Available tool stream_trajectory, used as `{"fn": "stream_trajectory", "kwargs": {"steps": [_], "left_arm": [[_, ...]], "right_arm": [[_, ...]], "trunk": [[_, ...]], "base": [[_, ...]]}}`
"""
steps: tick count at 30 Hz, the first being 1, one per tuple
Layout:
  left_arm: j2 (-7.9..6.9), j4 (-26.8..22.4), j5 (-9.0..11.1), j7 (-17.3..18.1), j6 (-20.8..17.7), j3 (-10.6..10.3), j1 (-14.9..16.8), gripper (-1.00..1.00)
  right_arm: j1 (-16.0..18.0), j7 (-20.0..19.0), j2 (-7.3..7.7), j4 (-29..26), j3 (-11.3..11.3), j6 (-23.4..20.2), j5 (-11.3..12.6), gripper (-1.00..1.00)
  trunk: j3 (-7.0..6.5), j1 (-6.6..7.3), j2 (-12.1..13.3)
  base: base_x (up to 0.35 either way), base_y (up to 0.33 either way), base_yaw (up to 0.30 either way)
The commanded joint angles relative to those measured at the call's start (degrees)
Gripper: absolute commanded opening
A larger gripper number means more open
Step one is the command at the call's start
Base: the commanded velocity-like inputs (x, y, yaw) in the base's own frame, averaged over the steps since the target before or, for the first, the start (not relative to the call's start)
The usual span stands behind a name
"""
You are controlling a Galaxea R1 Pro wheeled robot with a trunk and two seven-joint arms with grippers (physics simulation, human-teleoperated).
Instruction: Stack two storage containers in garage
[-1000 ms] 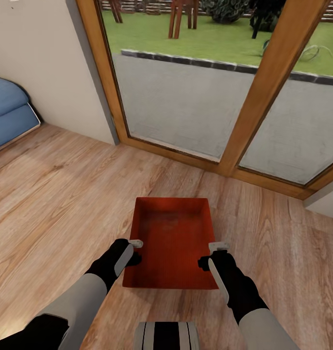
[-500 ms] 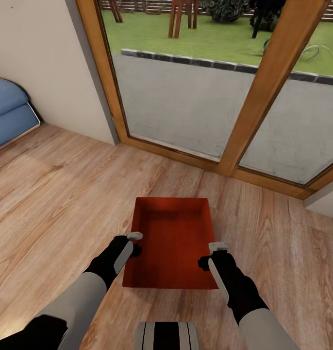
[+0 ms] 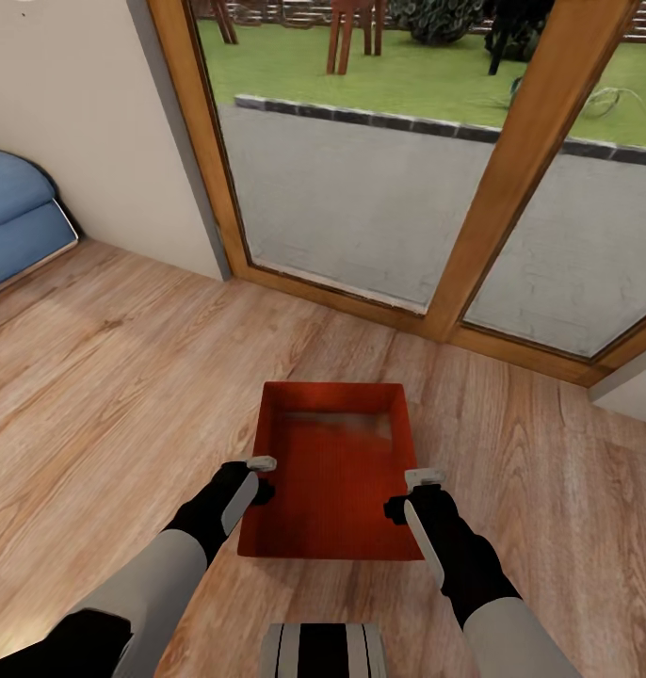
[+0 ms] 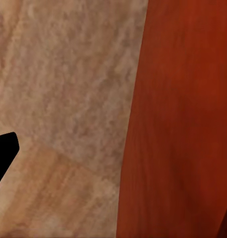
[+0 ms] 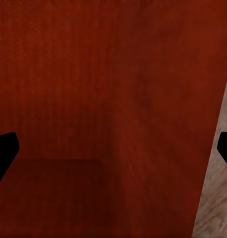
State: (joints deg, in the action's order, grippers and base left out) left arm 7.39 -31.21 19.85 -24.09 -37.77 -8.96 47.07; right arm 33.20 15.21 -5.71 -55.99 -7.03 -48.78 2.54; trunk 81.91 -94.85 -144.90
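One orange-red storage container [image 3: 331, 471] on light wood plank floor [image 3: 116, 377], short of wood-framed glass doors [image 3: 408, 169]. Left gripper [image 3: 259, 474] at left long rim, right gripper [image 3: 423, 486] at right rim; jaws' spread and hold: cannot tell. Open floor either side; blue sofa [image 3: 17, 221] far left.

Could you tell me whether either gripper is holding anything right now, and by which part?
The storage container sits between both grippers, left gripper at its left wall, right gripper at its right wall. Whether either has closed on a wall cannot be told.
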Motion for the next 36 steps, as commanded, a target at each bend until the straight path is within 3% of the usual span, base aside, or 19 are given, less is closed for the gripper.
{"fn": "stream_trajectory", "kwargs": {"steps": [1,8,9,29,36], "left_arm": [[-0.01,1.3,0.1,0.0,0.1,0.0,0.0,1.0],[0.07,1.4,0.1,0.0,0.0,0.0,0.0,1.0],[0.08,1.3,0.1,0.2,0.0,0.0,0.0,-1.0],[0.04,1.0,0.1,0.1,0.0,0.1,0.0,-1.0],[0.14,1.0,0.1,0.1,0.1,0.1,0.0,-1.0]], "right_arm": [[0.0,0.0,0.0,0.0,0.0,0.0,0.0,1.0],[0.0,0.0,0.0,0.0,0.0,0.0,0.0,1.0],[0.0,0.0,0.0,0.0,0.0,0.0,0.0,-1.0],[0.0,-0.1,0.0,-0.5,0.0,0.0,0.1,-1.0],[0.0,-0.1,0.0,-0.5,0.0,0.0,0.1,-1.0]], "trunk": [[0.01,-0.02,0.0],[0.01,-0.02,0.0],[0.01,-0.02,0.0],[0.01,-0.02,0.0],[-1.54,0.16,0.1]], "base": [[0.0,0.0,0.0],[0.0,0.0,0.0],[0.0,0.0,0.0],[0.0,0.0,0.0],[0.0,0.0,0.0]]}}
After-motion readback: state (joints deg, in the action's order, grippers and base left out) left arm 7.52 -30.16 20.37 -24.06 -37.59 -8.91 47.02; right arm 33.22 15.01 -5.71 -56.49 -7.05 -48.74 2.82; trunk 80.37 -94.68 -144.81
